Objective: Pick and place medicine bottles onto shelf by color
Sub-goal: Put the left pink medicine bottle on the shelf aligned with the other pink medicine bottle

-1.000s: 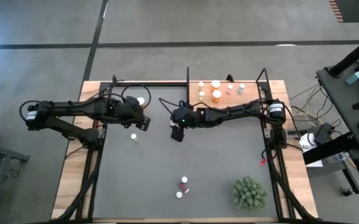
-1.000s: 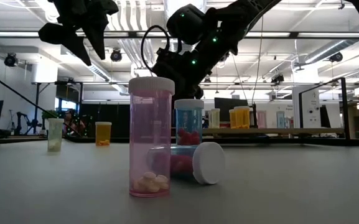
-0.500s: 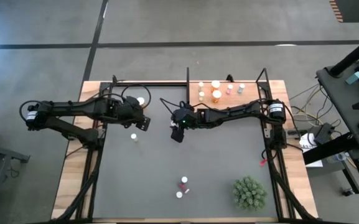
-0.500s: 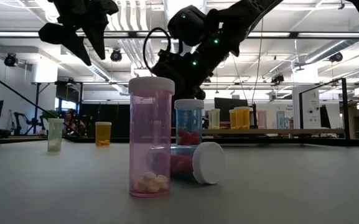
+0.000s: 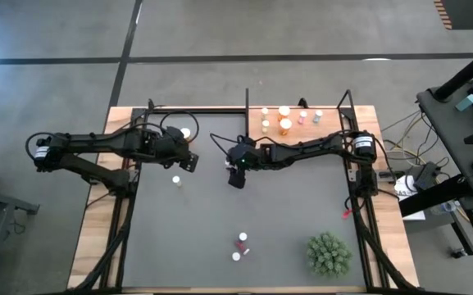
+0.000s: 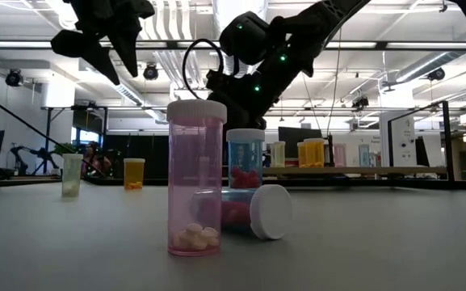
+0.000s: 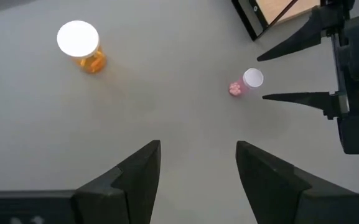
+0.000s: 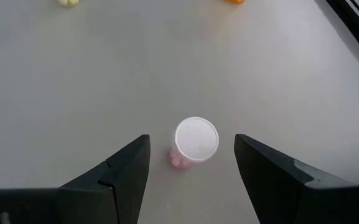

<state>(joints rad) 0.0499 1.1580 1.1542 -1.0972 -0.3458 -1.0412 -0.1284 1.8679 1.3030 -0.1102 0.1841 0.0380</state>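
1. No text, label, brand, number or sign can be read in any of the views.
2. No printing is seen on the medicine bottles [image 6: 196, 178], whose bodies appear plain, and the caps are blank.
3. No markings can be made out on the shelf [image 5: 293, 123] behind those bottles.
4. The far wall beyond the bottles, in the low view, is too dim and distant for any lettering to be told.
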